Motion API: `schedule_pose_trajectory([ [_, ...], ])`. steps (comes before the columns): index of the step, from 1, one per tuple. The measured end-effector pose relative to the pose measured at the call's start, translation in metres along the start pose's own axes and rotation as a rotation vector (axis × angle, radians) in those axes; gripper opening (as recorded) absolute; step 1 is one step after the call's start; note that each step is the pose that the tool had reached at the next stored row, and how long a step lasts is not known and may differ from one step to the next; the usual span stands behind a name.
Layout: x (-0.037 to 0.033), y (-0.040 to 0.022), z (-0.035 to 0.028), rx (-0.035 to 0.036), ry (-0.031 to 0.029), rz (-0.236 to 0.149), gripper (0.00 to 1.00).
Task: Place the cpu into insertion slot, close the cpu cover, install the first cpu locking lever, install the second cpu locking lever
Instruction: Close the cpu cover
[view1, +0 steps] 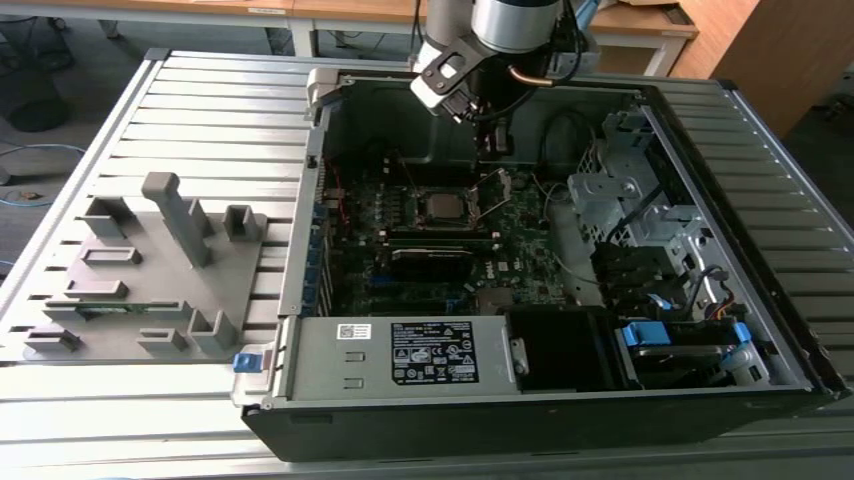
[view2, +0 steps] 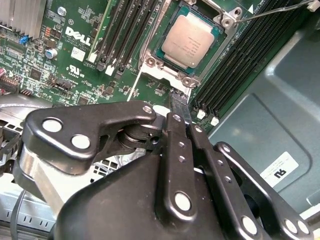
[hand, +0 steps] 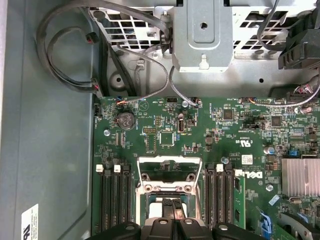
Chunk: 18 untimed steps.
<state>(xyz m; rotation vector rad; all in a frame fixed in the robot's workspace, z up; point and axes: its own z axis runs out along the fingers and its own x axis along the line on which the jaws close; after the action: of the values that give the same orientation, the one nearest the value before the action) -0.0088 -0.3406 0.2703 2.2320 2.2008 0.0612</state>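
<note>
Already the cpu (view2: 191, 40) lies flat, face up, in the insertion slot (view2: 162, 55).

The cpu (view2: 189, 40) lies, seemingly seated, in the motherboard socket (view2: 151, 61).

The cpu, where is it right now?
In the second wrist view the cpu lies in its socket on the green motherboard, between rows of black memory slots, just beyond the gripper.

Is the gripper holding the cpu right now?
No: in the second wrist view the cpu lies flat in its socket, apart from the gripper.
</note>
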Motion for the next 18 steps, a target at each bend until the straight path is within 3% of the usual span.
schedule_pose_trajectory([
  [4,0.0002,0.0023,0.0009,0.0001,0.0001,0.000,0.11],
  [18,0.0018,0.0280,0.0043,0.0029,0.0000,0.000,0.11],
])
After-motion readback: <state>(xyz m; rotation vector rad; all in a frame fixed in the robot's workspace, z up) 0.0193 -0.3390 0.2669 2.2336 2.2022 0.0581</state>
